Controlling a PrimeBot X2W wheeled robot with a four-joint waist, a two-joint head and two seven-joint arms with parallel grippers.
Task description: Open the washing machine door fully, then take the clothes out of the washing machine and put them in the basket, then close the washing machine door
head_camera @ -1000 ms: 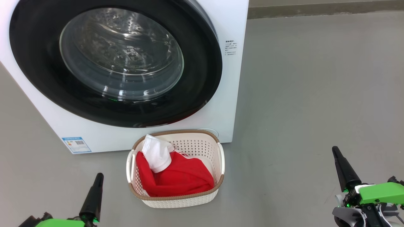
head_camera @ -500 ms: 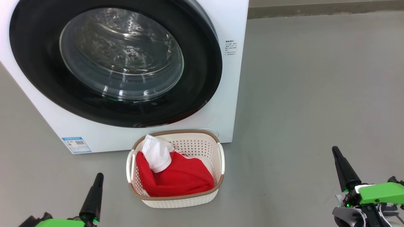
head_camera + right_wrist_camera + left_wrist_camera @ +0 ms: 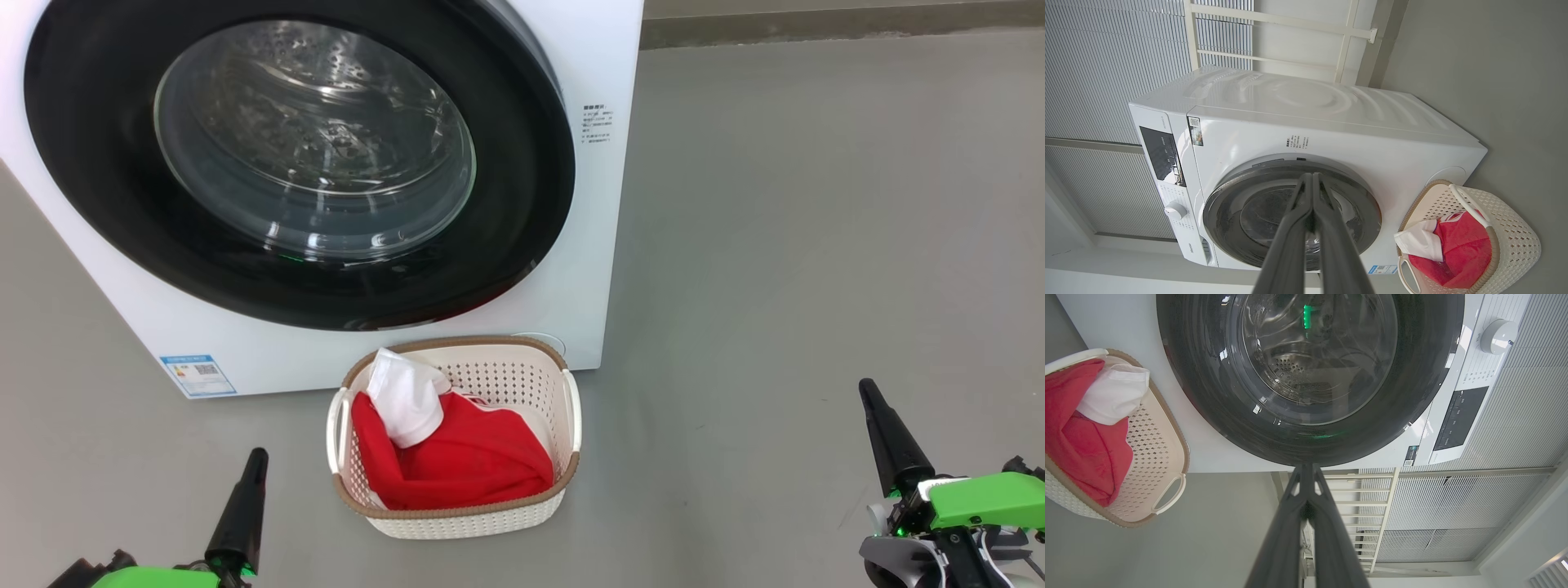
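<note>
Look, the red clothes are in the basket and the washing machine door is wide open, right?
No. The washing machine door is shut flat against the washing machine, as the head view shows. The red clothes are in the basket.

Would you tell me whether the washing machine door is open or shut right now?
Shut. The washing machine door sits flush against the washing machine front, with no gap visible around its black rim.

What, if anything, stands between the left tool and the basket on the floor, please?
Nothing visible does. Only bare grey floor lies between the left tool and the basket, which sits in front of the washing machine with the red clothes inside.
</note>
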